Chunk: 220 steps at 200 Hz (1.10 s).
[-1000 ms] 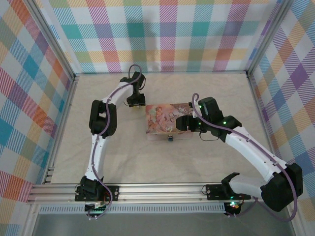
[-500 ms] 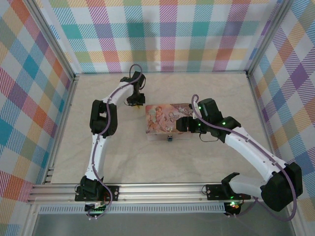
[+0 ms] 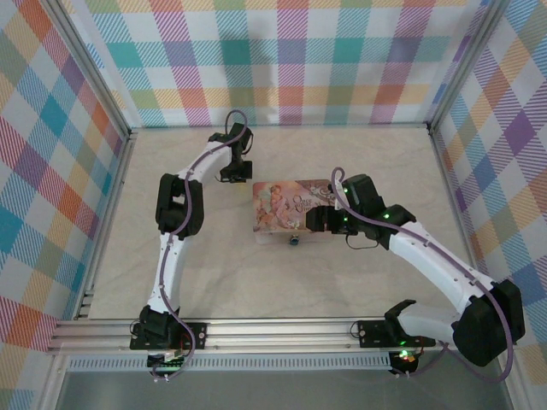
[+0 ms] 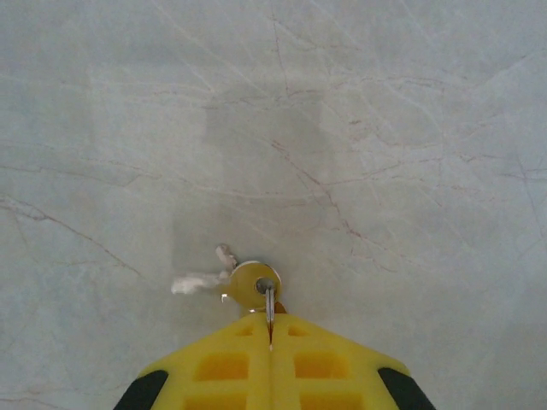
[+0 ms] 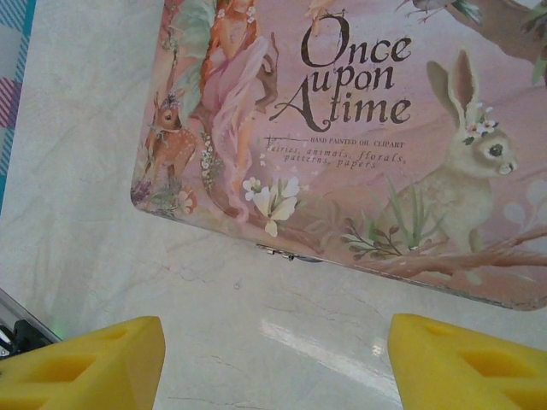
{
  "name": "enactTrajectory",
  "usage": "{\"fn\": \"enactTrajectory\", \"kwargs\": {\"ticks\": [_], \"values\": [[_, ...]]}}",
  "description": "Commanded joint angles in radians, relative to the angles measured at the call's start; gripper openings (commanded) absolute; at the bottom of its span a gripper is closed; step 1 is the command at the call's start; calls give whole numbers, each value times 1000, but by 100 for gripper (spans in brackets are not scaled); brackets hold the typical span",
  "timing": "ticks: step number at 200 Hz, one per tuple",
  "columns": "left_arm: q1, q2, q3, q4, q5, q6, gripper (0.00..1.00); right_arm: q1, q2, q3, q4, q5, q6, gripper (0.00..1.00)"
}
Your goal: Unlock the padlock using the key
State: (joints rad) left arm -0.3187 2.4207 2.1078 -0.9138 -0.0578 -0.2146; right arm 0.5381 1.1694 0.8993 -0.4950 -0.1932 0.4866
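Observation:
In the left wrist view my left gripper (image 4: pixel 270 329) is shut, its yellow fingers (image 4: pixel 222 367) pinching the key (image 4: pixel 250 284) at their tips. The key's round brass head and a white string tag (image 4: pixel 198 280) stick out over the marble table. From above, this gripper (image 3: pixel 232 178) sits just left of the tin's far left corner. The padlock (image 3: pixel 293 241) is a tiny thing at the middle of the tin's near edge. My right gripper (image 5: pixel 273 346) stands open over the table beside the tin, a small metal clasp (image 5: pixel 289 254) ahead of it; from above it (image 3: pixel 311 219) hovers at the tin's right part.
The pink-and-brown illustrated tin (image 3: pixel 289 207) lies flat mid-table; its lid reads "Once upon A time" (image 5: pixel 355 85). Checked walls and an aluminium frame (image 3: pixel 128 137) enclose the table. Bare marble surface (image 3: pixel 214 273) spreads in front of the tin.
My left gripper has closed its fingers onto the key. The right gripper has sunk slightly lower, still open.

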Motion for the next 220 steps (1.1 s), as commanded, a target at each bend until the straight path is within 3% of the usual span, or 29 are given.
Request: {"fn": "enactTrajectory", "kwargs": {"ticks": [1,64,123,169,188,220], "values": [[7,-92,-33,-25,-1,17,0,6,-36,-14,18,8,14,70],[7,-275,-151,11,73,10,0,6,-61,-29,40,1,25,70],[-8,-516,-303,90,347,-19,0,-7,-77,-8,106,-65,49,70],[-57,-680,-404,137,535,-31,0,-59,-49,28,196,-205,104,63],[-86,-728,-445,159,611,-47,0,-59,-24,47,241,-265,107,55],[-157,-768,-473,143,663,-48,0,-59,24,84,267,-348,74,47]]}}
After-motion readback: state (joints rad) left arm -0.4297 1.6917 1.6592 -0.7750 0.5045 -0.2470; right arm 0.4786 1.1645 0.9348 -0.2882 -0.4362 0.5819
